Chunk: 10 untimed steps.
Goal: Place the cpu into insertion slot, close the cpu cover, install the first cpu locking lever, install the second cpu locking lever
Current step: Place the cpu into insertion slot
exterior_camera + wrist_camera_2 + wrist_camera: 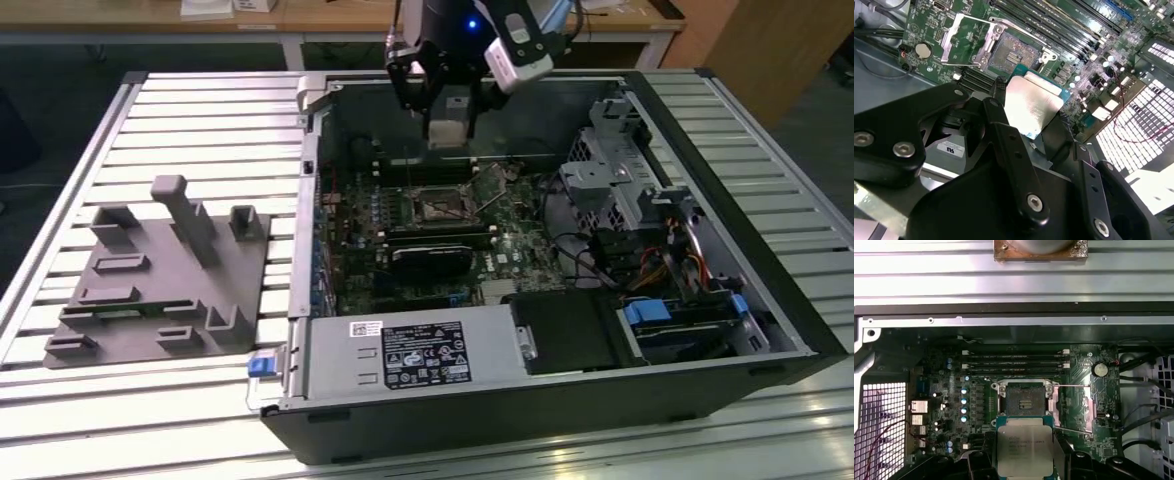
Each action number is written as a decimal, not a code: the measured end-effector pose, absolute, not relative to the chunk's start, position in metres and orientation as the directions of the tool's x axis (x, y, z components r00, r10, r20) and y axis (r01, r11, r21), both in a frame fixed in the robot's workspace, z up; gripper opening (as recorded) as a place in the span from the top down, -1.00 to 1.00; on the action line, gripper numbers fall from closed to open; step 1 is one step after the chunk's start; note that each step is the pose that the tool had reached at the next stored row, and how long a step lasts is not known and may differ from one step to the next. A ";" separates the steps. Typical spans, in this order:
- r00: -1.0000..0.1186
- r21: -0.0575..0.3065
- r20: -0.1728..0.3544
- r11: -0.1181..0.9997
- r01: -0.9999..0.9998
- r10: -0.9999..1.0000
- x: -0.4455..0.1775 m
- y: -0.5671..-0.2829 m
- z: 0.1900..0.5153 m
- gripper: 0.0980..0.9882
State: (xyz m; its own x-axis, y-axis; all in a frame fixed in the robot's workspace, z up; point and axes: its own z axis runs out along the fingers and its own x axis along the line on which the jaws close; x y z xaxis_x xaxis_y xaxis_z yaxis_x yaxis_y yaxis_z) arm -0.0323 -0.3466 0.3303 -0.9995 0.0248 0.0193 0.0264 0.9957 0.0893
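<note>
We see gripper (1029, 125) pinching cpu (1034, 100) by opposite edges, held apart from bare insertion slot (1025, 402) on motherboard (944, 385); cpu cover (948, 40) swung open at slot's edge.

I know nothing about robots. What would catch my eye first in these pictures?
First, the small flat square chip with a silvery metal top, clamped in the robot's black pincer and hovering over the open square socket with a dark centre on the green circuit board. Then the big black computer case, lying opened on a slatted metal table, with a grey holder block at the exterior view's left.
</note>
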 end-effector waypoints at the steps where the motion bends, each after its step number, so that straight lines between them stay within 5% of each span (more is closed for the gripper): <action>1: -1.000 0.089 0.019 0.996 0.026 0.025 -0.032 -0.347 0.329 0.01; 10: -1.000 0.089 0.019 0.996 0.026 0.025 -0.032 -0.347 0.323 0.01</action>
State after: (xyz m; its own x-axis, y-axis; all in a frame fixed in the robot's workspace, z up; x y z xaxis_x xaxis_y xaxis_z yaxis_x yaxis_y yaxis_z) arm -0.0323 -0.3466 0.3235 -0.9995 0.0248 0.0193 0.0264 0.9957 0.0893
